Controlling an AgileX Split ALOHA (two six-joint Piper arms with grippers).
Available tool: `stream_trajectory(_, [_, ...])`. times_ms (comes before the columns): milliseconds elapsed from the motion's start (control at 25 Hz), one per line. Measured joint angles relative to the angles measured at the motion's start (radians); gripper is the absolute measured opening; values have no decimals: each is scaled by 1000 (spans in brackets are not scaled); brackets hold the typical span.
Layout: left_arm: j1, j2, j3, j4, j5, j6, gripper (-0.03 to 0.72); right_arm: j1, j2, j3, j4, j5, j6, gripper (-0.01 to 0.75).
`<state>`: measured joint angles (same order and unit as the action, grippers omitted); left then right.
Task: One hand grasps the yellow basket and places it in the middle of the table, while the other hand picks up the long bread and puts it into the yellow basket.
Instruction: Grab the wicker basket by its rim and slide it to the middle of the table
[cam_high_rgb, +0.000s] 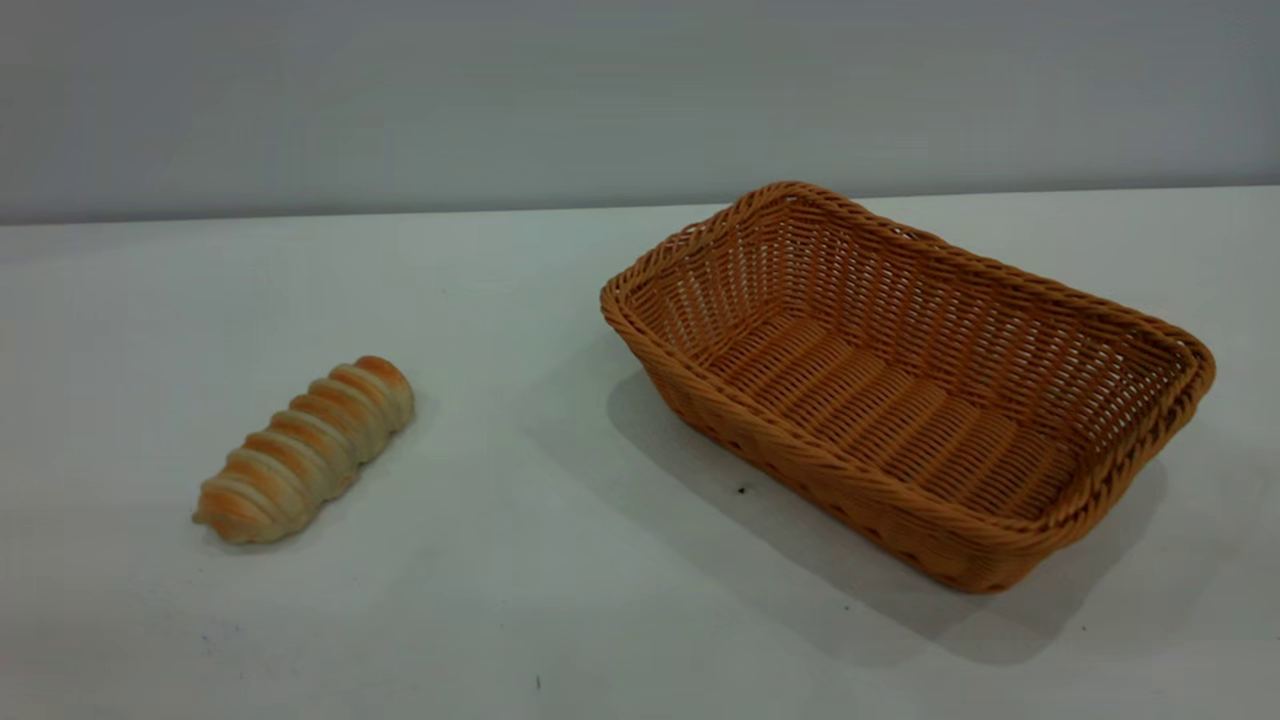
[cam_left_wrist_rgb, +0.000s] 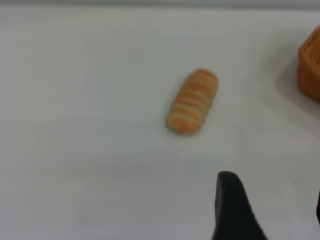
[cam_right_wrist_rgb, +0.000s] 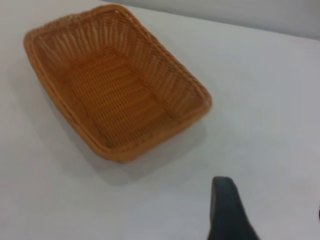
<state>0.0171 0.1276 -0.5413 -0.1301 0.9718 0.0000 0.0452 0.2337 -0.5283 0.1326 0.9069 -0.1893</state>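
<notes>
Striped golden long bread (cam_high_rgb: 305, 450) lies alone at the white table's (cam_high_rgb: 520, 600) left; the empty orange wicker basket (cam_high_rgb: 905, 385) sits right. Neither claw touches anything; both gape part open. Grab the basket's rim firmly first.

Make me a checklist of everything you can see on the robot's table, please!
Surface: white table, a few tiny dark specks.
Job's things: basket empty, at the exterior view's right; bread lying flat at its left, apart from it.
Clutter: nothing seen.
Grippers: left gripper above the table short of the bread; right gripper short of the basket; both hold nothing.
Cables: nothing seen.
Surroundings: plain grey wall.
</notes>
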Motion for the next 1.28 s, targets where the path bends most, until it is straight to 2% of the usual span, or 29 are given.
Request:
stream_trajectory(280, [0,298,-64,0,-97,10,453,0,459,-83,85,-166,0,471])
stream_trajectory(440, [0,439,-69,0,-158,66,503,0,679,-89,174,-322,-8,506])
stream_trajectory(640, [0,525,-69,-12,-199,80,563,0,904,-92,384,-520,-15,530])
stream_trajectory(1000, [0,526,-69,-16,-197,82,567,0,1308,-151,513,-561,-37,532])
stream_trajectory(1280, [0,526,-69,-16,-195,84,567,0,1491,-201,581,-557,-56,532])
